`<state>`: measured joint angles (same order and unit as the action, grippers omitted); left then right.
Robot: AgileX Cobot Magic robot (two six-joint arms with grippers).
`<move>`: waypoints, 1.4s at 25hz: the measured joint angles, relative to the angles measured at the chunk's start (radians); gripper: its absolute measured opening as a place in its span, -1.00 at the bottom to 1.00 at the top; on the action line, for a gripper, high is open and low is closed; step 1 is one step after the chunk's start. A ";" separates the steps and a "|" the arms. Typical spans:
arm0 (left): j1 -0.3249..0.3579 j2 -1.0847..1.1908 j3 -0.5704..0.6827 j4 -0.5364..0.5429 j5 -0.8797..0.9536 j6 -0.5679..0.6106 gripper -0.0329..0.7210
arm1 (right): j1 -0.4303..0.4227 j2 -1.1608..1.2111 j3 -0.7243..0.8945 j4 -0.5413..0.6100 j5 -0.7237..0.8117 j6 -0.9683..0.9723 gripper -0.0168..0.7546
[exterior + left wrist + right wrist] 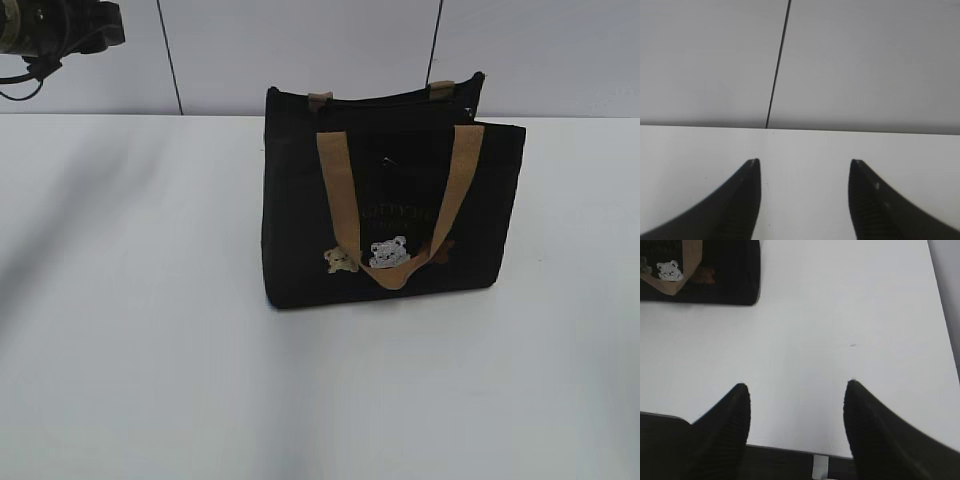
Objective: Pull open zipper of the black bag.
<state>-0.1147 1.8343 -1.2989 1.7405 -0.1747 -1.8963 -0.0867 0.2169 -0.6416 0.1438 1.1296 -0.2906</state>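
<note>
The black bag (300, 200) stands upright on the white table (130, 380), a little behind the middle, with tan handles (340, 190) and a white bear patch (388, 252) on its front. Its zipper lies along the dark top edge (390, 100); I cannot make out a pull. In the right wrist view the bag's lower corner (725, 285) sits at the top left, well away from my right gripper (797, 385), which is open and empty over bare table. My left gripper (805, 161) is open and empty too, facing the wall, with no bag in its view.
A grey panelled wall with a dark seam (777, 65) rises behind the table. A dark part of an arm (60, 30) hangs at the upper left of the exterior view. The table's near edge (790, 447) runs just below the right fingers.
</note>
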 joint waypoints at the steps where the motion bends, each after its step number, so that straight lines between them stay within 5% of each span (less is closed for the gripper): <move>1: 0.000 0.000 0.000 0.000 -0.001 0.000 0.21 | 0.000 -0.039 0.013 0.001 0.017 0.000 0.21; 9: 0.000 0.000 0.000 0.001 -0.004 0.000 0.21 | 0.000 -0.225 0.095 0.010 0.074 0.000 0.19; 20: -0.011 0.000 0.000 0.001 -0.007 0.000 0.21 | 0.000 -0.225 0.174 -0.015 -0.029 0.108 -0.27; 35: -0.018 0.000 0.000 0.000 0.032 0.001 0.21 | 0.000 -0.225 0.174 -0.034 -0.030 0.135 -0.31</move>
<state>-0.1323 1.8343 -1.2989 1.7406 -0.1429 -1.8954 -0.0867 -0.0083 -0.4672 0.1100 1.0996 -0.1553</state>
